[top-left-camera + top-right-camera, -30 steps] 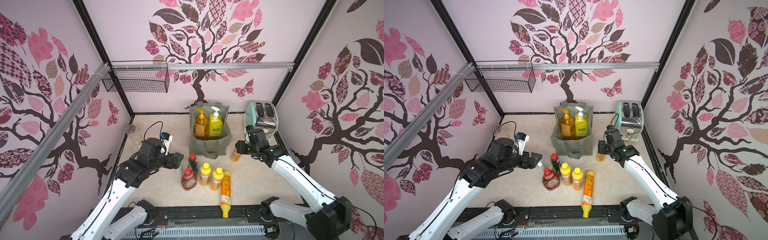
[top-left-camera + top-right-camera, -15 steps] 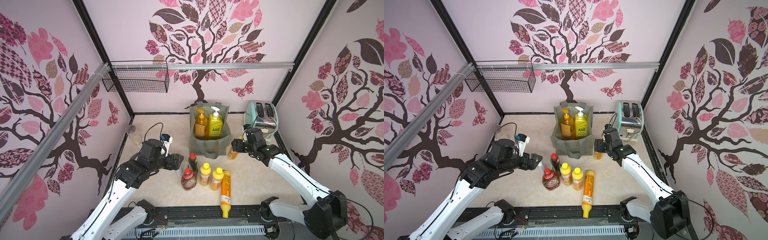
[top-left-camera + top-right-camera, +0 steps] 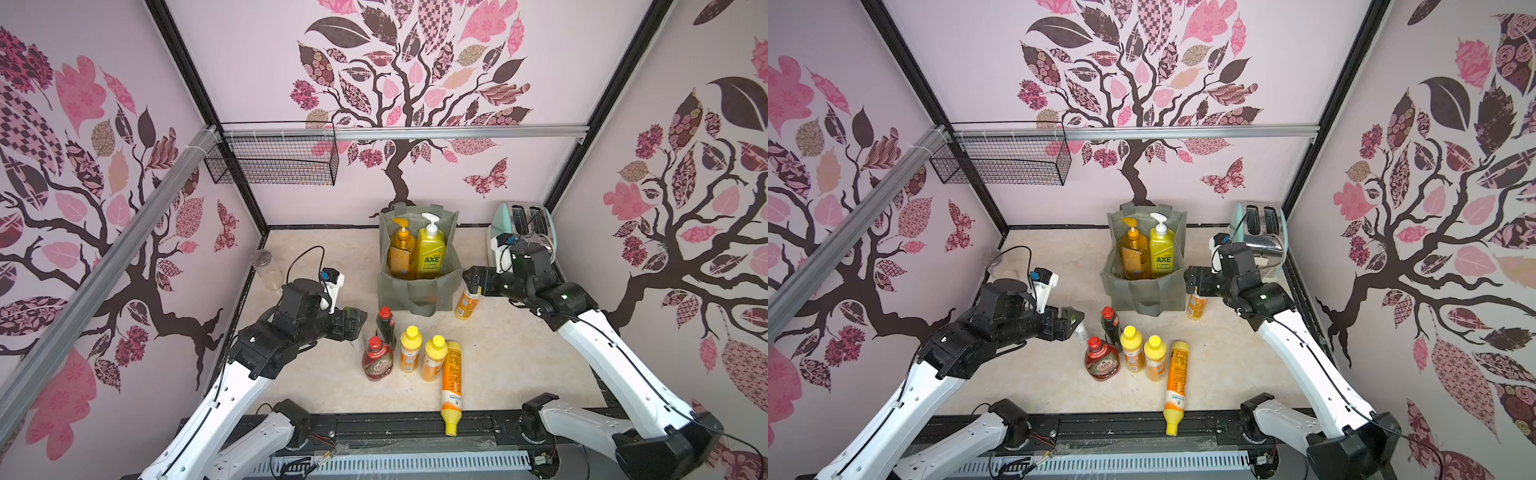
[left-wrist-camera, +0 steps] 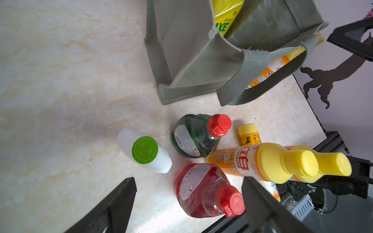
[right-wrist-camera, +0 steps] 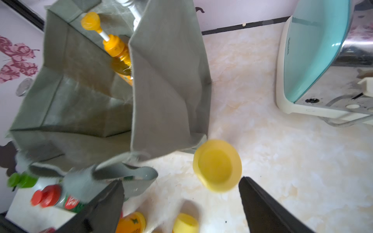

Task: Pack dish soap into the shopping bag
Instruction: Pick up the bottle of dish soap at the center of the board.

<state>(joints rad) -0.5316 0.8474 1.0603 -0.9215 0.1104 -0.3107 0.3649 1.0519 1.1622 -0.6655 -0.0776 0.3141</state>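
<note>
The grey-green shopping bag [image 3: 417, 291] stands open at the back middle. Inside it are an orange pump bottle [image 3: 401, 249] and a yellow AXE bottle [image 3: 431, 251]. One small orange yellow-capped bottle [image 3: 467, 302] stands on the table by the bag's right front corner. My right gripper [image 3: 473, 280] hovers open over its cap [image 5: 217, 165], and neither finger touches it. In front of the bag stand a dark red-capped bottle [image 3: 385, 324], red Fairy [image 3: 378, 360] and two small orange bottles [image 3: 409, 349] [image 3: 432, 359]; another [image 3: 451, 384] lies flat. My left gripper [image 4: 187, 179] is open and empty beside the white green-capped bottle [image 4: 144, 152].
A mint toaster [image 3: 523, 224] sits at the back right, close behind my right arm. A clear glass jar [image 3: 266, 270] stands by the left wall. A black wire basket [image 3: 274, 160] hangs high on the back rail. The lying bottle's cap overhangs the table's front edge.
My right gripper has opened wide and let go of the small orange bottle by the bag, while rising above it. The left arm has stayed still.
</note>
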